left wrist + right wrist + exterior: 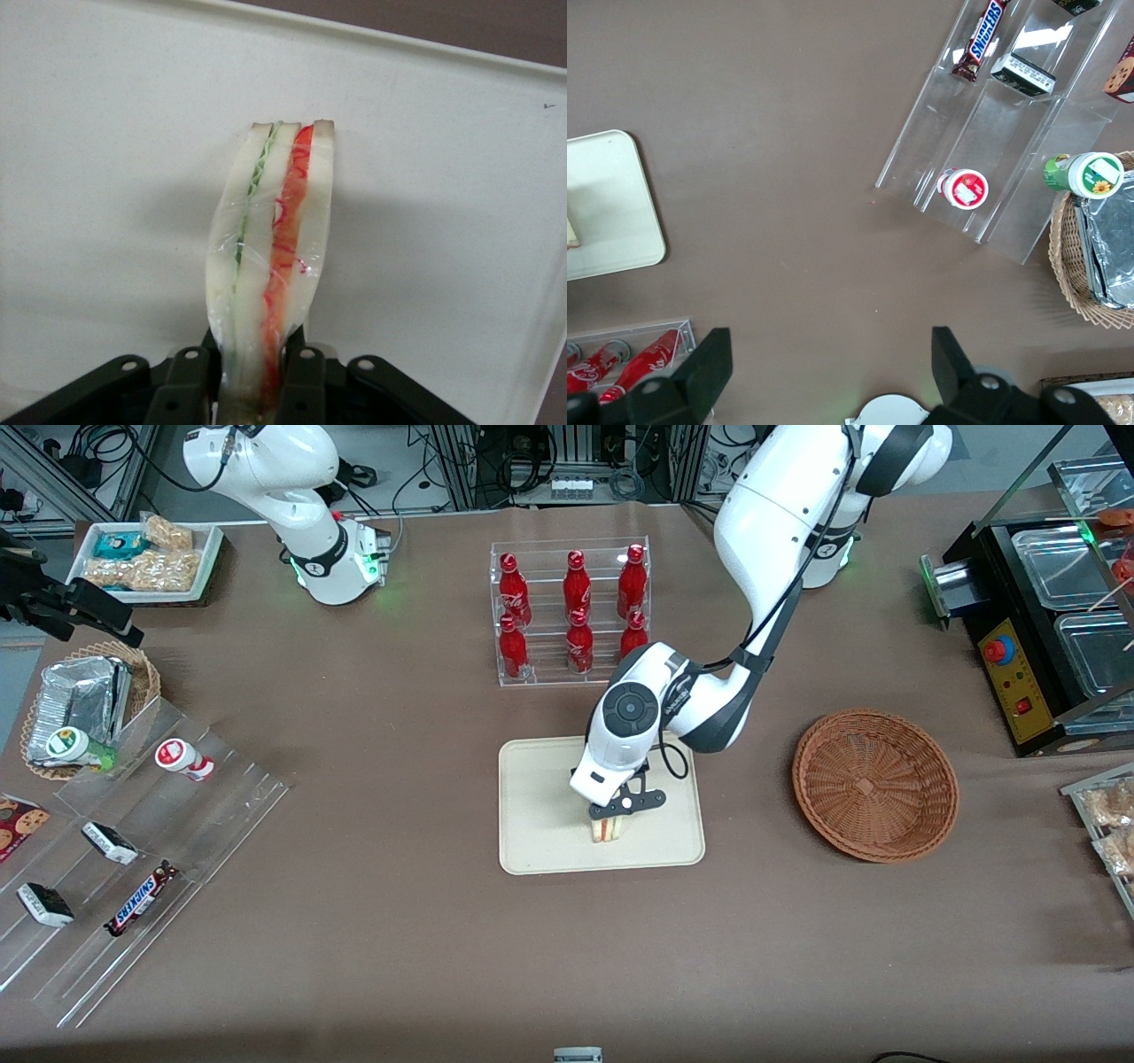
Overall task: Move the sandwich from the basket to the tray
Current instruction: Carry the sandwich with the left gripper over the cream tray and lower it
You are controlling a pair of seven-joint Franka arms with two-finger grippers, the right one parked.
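From the front, the gripper (pixel 613 820) stands over the tray (pixel 532 841), pinching the sandwich (pixel 606 830) upright on the tray's surface; the basket (pixel 875 784) sits apart toward the working arm's end. The wrist camera shows the fingers (pixel 299 376) squeezing the sandwich (pixel 270 257) above the tray (pixel 106 177). The parked arm's camera catches the tray (pixel 611 212) edge.

SNICKERS: candy bar (pixel 140 902) on clear rack | Coca-Cola script: red bottles (pixel 577 586)
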